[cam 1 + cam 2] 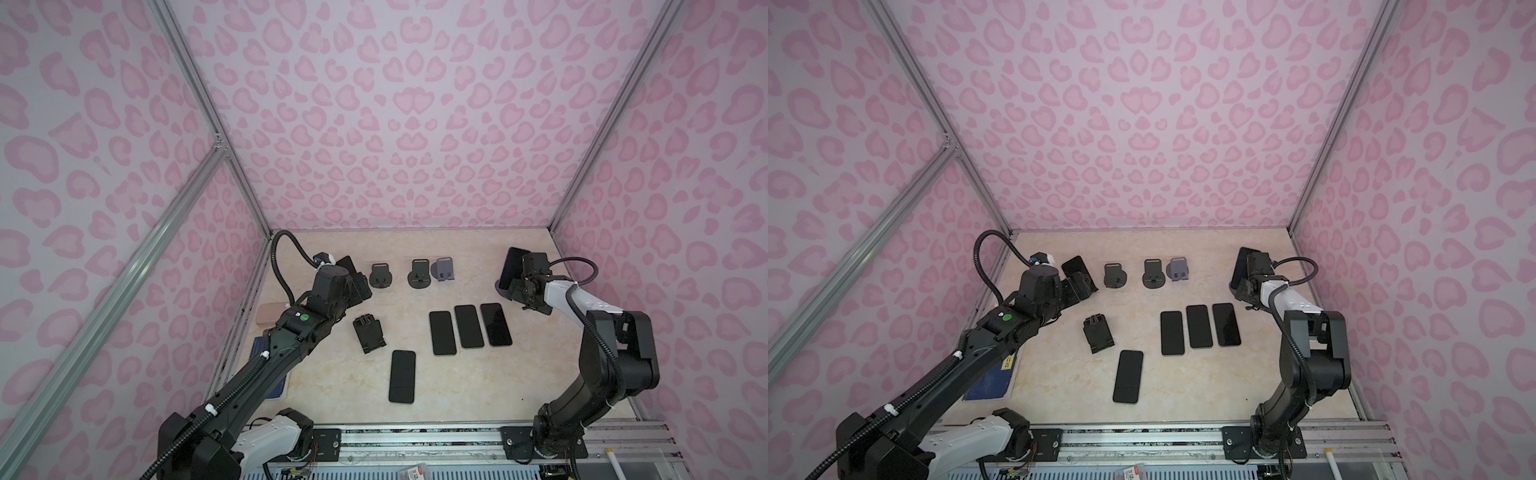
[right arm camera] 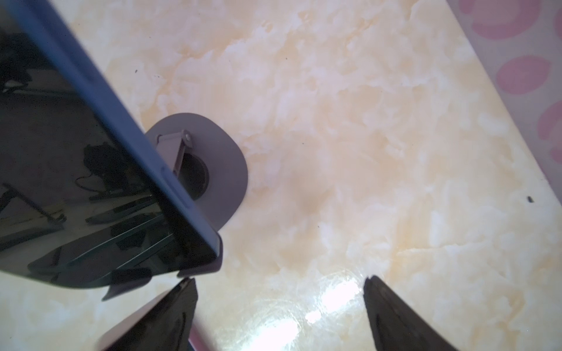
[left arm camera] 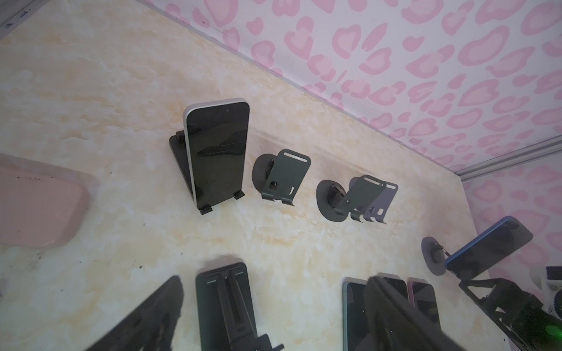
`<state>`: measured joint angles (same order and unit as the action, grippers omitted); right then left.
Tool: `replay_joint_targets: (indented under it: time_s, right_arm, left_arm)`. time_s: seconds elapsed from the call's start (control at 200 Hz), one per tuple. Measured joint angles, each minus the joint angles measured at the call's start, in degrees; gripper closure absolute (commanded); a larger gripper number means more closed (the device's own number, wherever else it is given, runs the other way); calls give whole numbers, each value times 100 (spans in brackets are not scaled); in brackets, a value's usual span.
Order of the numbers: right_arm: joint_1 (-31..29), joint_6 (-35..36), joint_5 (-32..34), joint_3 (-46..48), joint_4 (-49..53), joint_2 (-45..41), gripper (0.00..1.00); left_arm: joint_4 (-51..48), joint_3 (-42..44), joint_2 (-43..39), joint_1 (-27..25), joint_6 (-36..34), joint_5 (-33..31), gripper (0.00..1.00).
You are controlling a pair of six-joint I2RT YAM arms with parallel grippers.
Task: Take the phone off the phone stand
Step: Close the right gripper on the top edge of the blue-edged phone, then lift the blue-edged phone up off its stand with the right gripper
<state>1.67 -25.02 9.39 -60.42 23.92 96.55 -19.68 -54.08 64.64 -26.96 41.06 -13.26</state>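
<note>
Two phones stand propped. We log the white-edged phone (image 3: 217, 155) on a black stand (image 3: 178, 152) near the table's (image 1: 478, 386) far left corner, with the left gripper (image 3: 275, 279) spread, empty, short of it. By the right edge the blue phone (image 2: 76, 182) leans on a grey stand (image 2: 225, 170); the right gripper (image 2: 279, 281) is spread beside it, grasping nothing.

Walls (image 1: 415, 124): pink leopard spots on lilac. Tabletop (image 1: 478, 374): cream marble. My right claw (image 2: 279, 279) is black; the phone (image 2: 76, 167) blue-rimmed, its stand (image 2: 231, 170) grey-lilac.
</note>
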Motion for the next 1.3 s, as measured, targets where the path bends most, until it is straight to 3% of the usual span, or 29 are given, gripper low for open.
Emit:
replay_joint_targets:
  time_s: [0.32, 0.54, 0.72, 1.075, 1.3]
  right_arm:
    - [-13, 20, 0, 28, -2, -190, 11]
    - [-289, 85, 35, 127, -9, -905, 1]
    - [-387, 118, 140, -168, -72, -1115, 1]
    - [-404, 13, 192, -2505, 396, 505, 1]
    - [-337, 28, 129, -3023, 719, 835, 1]
  left_arm:
    - [0, 0, -7, 0, 0, 2, 4]
    - [2, 0, -50, 0, 2, 87, 4]
    - [4, 0, -68, 0, 2, 140, 4]
    - [13, 9, -157, 11, 2, 151, 4]
    - [46, 59, -122, 11, 4, 238, 4]
